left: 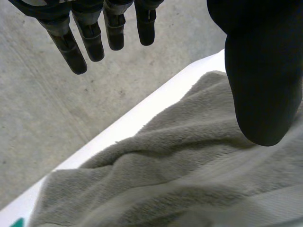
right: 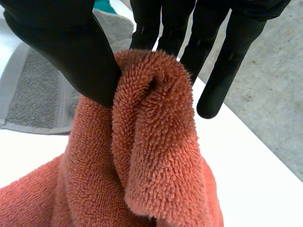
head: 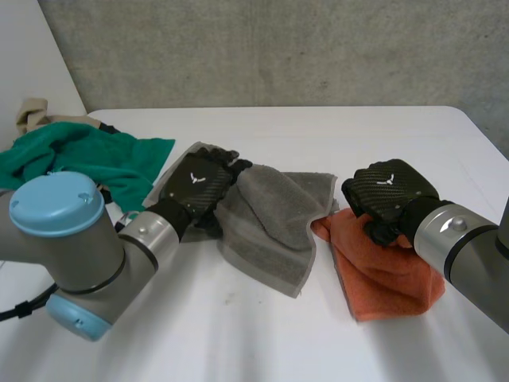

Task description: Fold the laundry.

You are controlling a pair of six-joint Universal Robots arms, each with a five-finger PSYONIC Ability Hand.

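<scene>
White tabletop point(head: 238, 334): your right hand point(head: 394, 191) pinches the orange towel point(head: 382, 274) against its thumb, left hand point(head: 195, 185) wide over the grey towel point(head: 274, 215); that thin pinch may slip.

White table point(head: 238, 342), green cloth point(head: 79, 155) at upper left, grey towel point(head: 278, 215) at centre, orange towel point(head: 382, 274) at right.

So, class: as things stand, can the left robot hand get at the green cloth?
Probably yes. The left robot hand is open over the grey towel, holding nothing, and the green cloth lies just beside it with nothing standing between them.
</scene>
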